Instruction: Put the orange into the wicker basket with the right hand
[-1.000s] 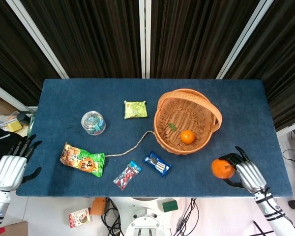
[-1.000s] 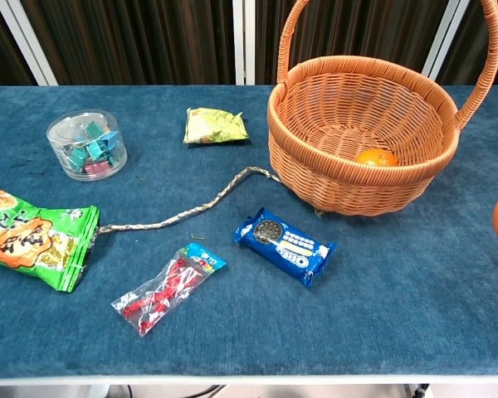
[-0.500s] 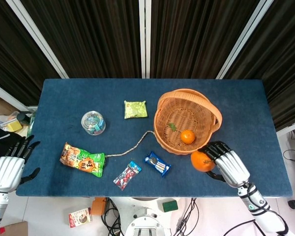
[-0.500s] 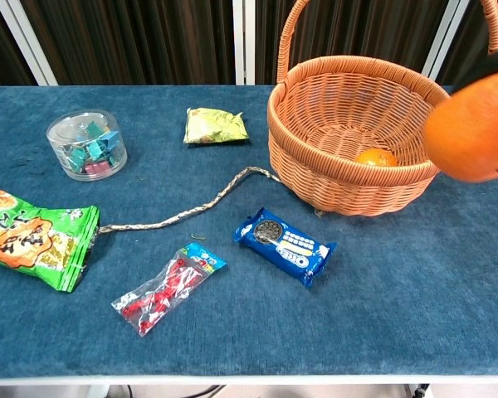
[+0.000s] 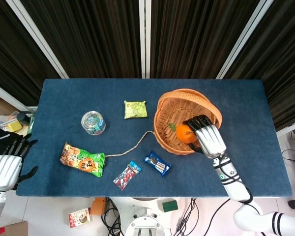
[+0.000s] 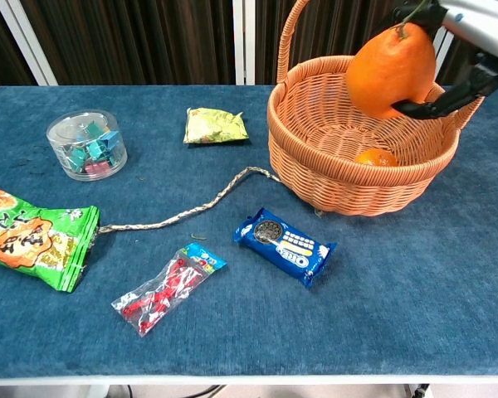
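Orange clamped in our right hand's fingers — above the wicker basket, where a second orange lies; left hand empty, fingers apart.

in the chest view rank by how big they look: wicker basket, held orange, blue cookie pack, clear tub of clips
1. wicker basket, clearly largest.
2. blue cookie pack and the orange in the right hand look about alike; the orange is raised nearer the camera, so unranked.
3. clear tub of clips, slightly smaller.

The lettering "Oreo" on the blue cookie pack can be read from here.
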Controlling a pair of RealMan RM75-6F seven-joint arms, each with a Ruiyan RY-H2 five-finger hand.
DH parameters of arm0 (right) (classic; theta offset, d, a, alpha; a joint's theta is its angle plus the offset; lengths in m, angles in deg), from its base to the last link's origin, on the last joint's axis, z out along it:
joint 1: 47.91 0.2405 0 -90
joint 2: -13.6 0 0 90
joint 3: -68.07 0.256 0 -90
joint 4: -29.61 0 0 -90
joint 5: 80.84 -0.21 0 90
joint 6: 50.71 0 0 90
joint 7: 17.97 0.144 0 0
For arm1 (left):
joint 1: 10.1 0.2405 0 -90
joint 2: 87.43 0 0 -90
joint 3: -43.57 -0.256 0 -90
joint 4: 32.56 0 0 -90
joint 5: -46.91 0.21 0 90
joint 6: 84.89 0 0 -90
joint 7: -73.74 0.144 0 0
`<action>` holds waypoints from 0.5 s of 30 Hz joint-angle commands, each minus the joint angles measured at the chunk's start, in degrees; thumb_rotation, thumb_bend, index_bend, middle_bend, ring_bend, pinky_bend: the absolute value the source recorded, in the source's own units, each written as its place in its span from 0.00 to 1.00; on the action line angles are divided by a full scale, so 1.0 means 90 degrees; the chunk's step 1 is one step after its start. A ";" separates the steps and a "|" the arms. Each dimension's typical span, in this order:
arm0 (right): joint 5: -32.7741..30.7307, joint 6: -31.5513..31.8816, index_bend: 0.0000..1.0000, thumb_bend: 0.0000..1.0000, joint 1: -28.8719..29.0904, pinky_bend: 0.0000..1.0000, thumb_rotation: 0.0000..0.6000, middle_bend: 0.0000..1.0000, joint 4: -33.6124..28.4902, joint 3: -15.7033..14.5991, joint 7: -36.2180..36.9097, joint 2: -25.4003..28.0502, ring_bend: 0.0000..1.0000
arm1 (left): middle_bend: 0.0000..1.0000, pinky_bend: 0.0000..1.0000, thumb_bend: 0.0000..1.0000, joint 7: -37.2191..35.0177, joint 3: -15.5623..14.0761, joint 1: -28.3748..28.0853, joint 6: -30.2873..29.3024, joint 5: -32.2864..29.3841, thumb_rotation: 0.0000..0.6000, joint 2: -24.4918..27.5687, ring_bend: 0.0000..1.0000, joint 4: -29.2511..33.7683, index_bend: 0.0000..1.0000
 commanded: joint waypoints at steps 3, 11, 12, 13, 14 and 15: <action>-0.1040 -0.0486 0.36 0.34 0.0448 0.20 1.00 0.28 0.0510 0.0350 -0.0440 -0.0534 0.21 | 0.06 0.18 0.22 -0.0026 0.0005 -0.0014 0.0034 -0.0019 1.00 0.0001 0.01 -0.0018 0.16; -0.1858 -0.0703 0.33 0.34 0.0770 0.19 1.00 0.26 0.1101 0.0479 -0.0509 -0.0919 0.20 | 0.06 0.18 0.22 -0.0073 0.0006 -0.0031 0.0064 -0.0024 1.00 0.0005 0.01 -0.0039 0.16; -0.1924 -0.0710 0.33 0.34 0.0789 0.19 1.00 0.26 0.1142 0.0481 -0.0499 -0.0954 0.20 | 0.06 0.18 0.22 -0.0081 0.0005 -0.0034 0.0073 -0.0027 1.00 0.0007 0.01 -0.0043 0.16; -0.1979 -0.0717 0.32 0.34 0.0809 0.19 1.00 0.25 0.1183 0.0479 -0.0488 -0.0989 0.20 | 0.06 0.18 0.22 -0.0089 0.0006 -0.0037 0.0080 -0.0030 1.00 0.0009 0.01 -0.0044 0.16; -0.2044 -0.0731 0.31 0.34 0.0835 0.19 1.00 0.25 0.1240 0.0466 -0.0487 -0.1029 0.19 | 0.06 0.18 0.22 -0.0094 0.0008 -0.0040 0.0087 -0.0035 1.00 0.0009 0.01 -0.0045 0.16; -0.2088 -0.0746 0.30 0.34 0.0854 0.19 1.00 0.24 0.1277 0.0452 -0.0492 -0.1053 0.19 | 0.06 0.18 0.22 -0.0096 0.0009 -0.0043 0.0092 -0.0038 1.00 0.0010 0.01 -0.0048 0.16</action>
